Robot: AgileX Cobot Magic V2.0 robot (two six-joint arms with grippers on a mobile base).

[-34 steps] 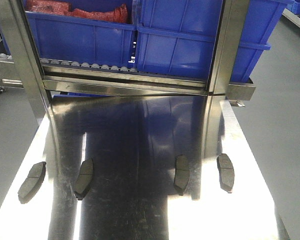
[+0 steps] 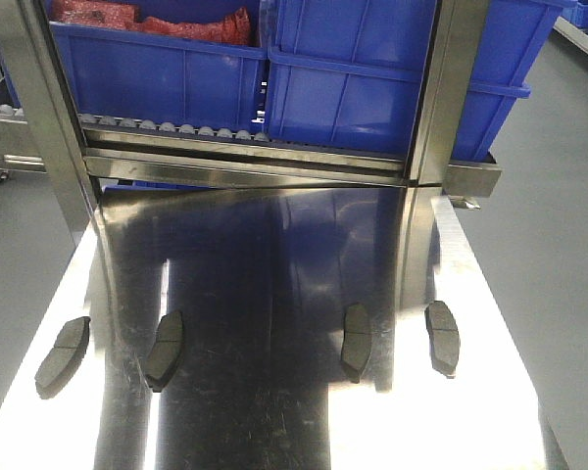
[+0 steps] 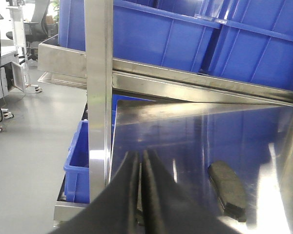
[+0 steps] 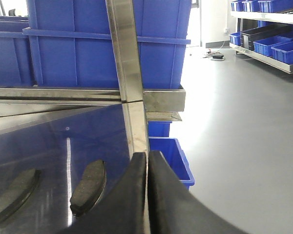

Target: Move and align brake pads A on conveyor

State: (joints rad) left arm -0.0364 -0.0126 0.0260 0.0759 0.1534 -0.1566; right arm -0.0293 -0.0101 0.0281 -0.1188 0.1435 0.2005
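Both grippers have their jaws pressed together, with nothing between them. The left gripper (image 3: 139, 155) is over the left edge of the steel worktop (image 2: 274, 264), and one pad (image 3: 227, 187) lies a little to its right. The right gripper (image 4: 147, 156) is over the right edge, with two pads (image 4: 89, 185) to its left.

The front view shows all four pads in a row across the near part of the worktop. They are in two pairs, one on the left (image 2: 63, 352) (image 2: 165, 348) and one on the right (image 2: 357, 340) (image 2: 443, 336), well apart from each other. Each pad lies flat with its long side pointing away.

Behind the worktop stand steel posts (image 2: 436, 98), and between them a line of rollers (image 2: 167, 127) carries blue bins (image 2: 353, 78). The left bin holds something red (image 2: 147, 18).
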